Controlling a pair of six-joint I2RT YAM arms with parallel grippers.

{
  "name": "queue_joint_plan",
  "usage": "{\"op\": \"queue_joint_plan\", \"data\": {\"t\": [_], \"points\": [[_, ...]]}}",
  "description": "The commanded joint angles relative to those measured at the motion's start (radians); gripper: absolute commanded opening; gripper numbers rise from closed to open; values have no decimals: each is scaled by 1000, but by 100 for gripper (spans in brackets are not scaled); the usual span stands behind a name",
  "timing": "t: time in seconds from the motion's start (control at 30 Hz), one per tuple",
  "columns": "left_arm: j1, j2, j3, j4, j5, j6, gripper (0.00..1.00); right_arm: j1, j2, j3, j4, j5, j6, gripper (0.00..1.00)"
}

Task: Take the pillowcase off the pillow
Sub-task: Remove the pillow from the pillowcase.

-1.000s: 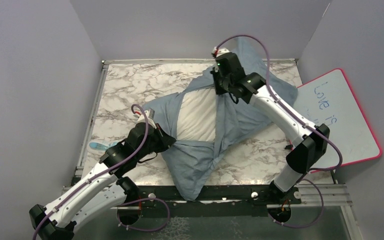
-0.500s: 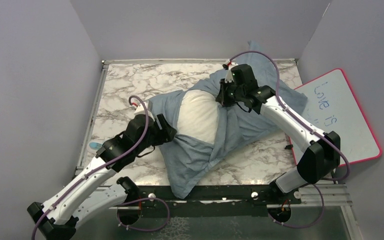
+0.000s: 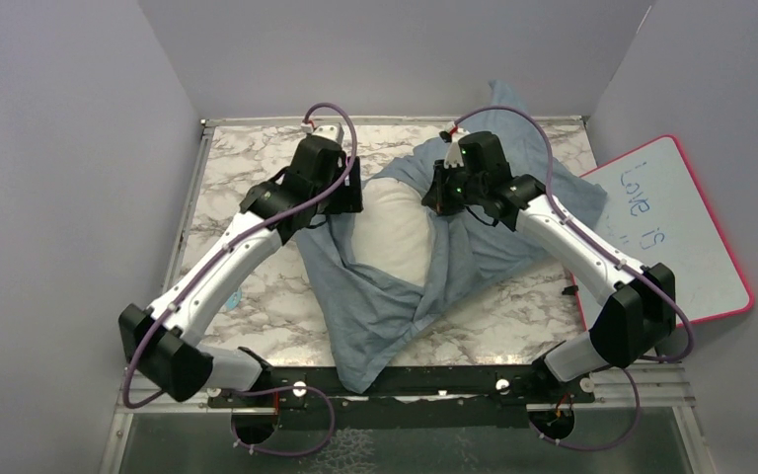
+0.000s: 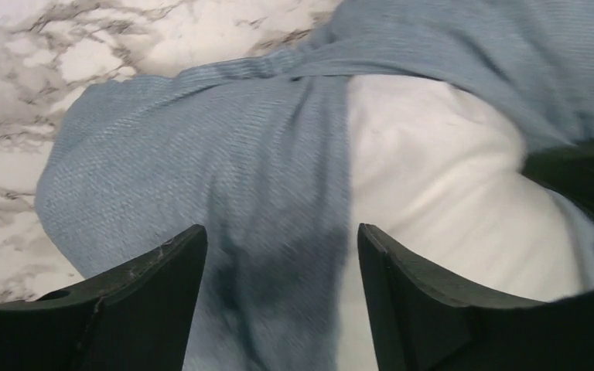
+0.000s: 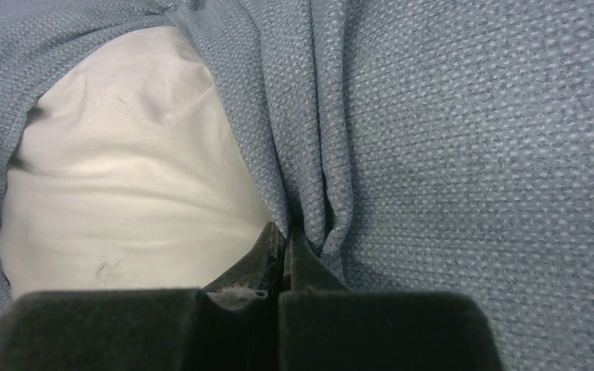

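Pillowcase (image 3: 380, 316) cloth is pinched in the right gripper (image 5: 285, 241). Its fingers are pressed together on a gathered fold of grey-blue fabric at the right edge of the sack's mouth. The left gripper (image 4: 280, 236) stands spread and holds nothing. It hangs just over the left edge of the same mouth, with cloth and white stuffing both showing below the gap between its fingers.

Between the two grippers the pillow (image 3: 392, 229) shows bare in a tapering patch; the rest of it is covered. The whole bundle lies across the middle of the marble table (image 3: 247, 163), with a loose corner of the case trailing toward the near edge. A whiteboard (image 3: 673, 227) sits off the table's right side, well apart from the work.

Judgement: the step in hand is widening the mouth, and the strip-off is not yet begun. The next move calls for the left gripper to drop and close on cloth alone, not on the pillow. The two grippers would then draw the edges apart.
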Motion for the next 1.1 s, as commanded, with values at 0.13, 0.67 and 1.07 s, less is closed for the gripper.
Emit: {"op": "queue_joint_plan", "data": {"t": [0.13, 0.67, 1.07], "points": [[86, 103, 36, -78, 147, 157, 72, 10, -30, -40, -157, -29, 6, 1], [101, 100, -3, -217, -119, 142, 21, 10, -4, -63, -137, 7, 21, 1], [517, 11, -170, -188, 25, 185, 0, 10, 34, -12, -176, 143, -15, 1]]}}
